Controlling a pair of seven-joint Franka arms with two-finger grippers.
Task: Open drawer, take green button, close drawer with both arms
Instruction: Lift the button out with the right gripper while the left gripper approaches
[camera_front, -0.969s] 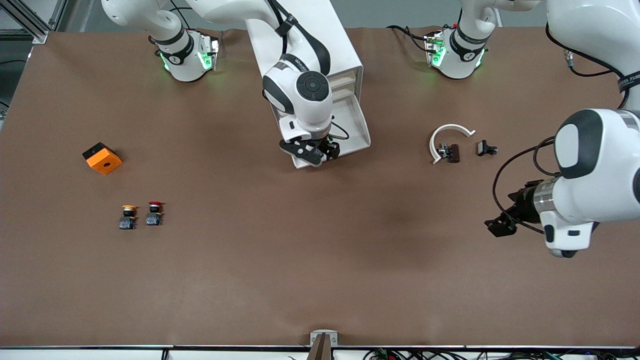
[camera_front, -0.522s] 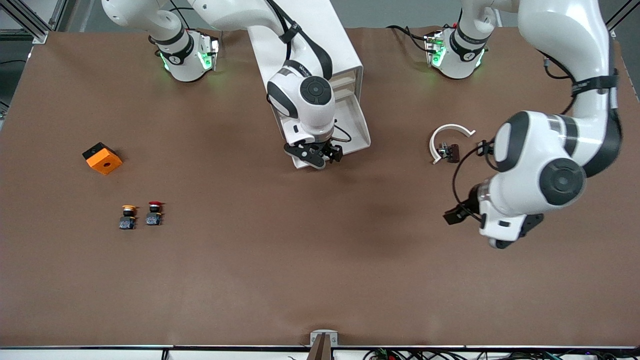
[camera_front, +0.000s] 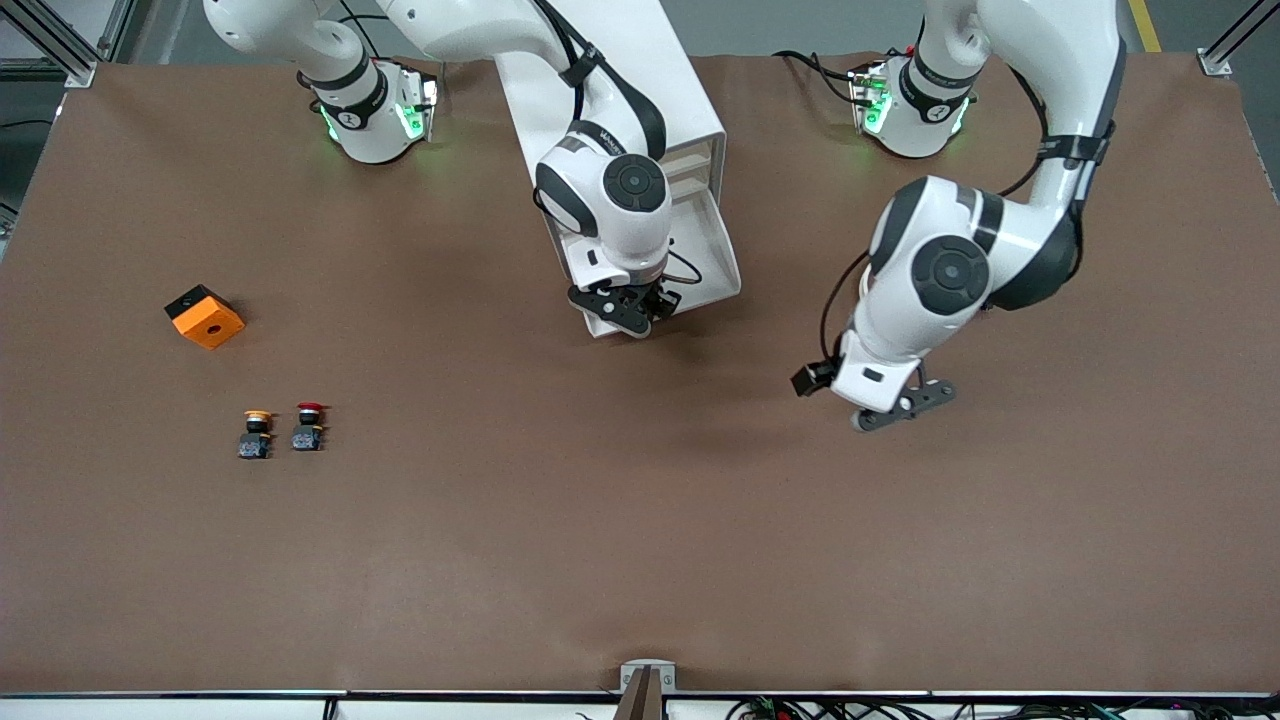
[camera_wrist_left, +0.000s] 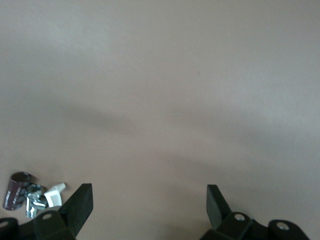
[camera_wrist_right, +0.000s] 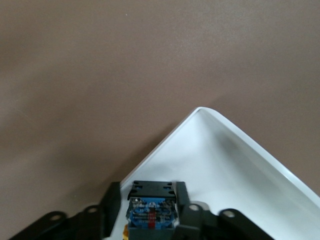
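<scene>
Note right gripper (camera_front: 628, 312) low over the outer corner of the pulled-out drawer (camera_front: 722, 250), fingers clenched on the black body and blue-grey base of the button (camera_wrist_right: 150, 212), cap hidden from view; judged as placed there for lifting the part clear of the smooth, white, round-cornered tray wall. Note left gripper (camera_front: 900, 405) over the brown matte table (camera_front: 600, 550), fingers spread wide and empty, probably staged for pushing the drawer shut. Keep clear of the white rounded cabinet (camera_front: 690, 100) and the small loose parts (camera_wrist_left: 30, 195) near the left fingers.
</scene>
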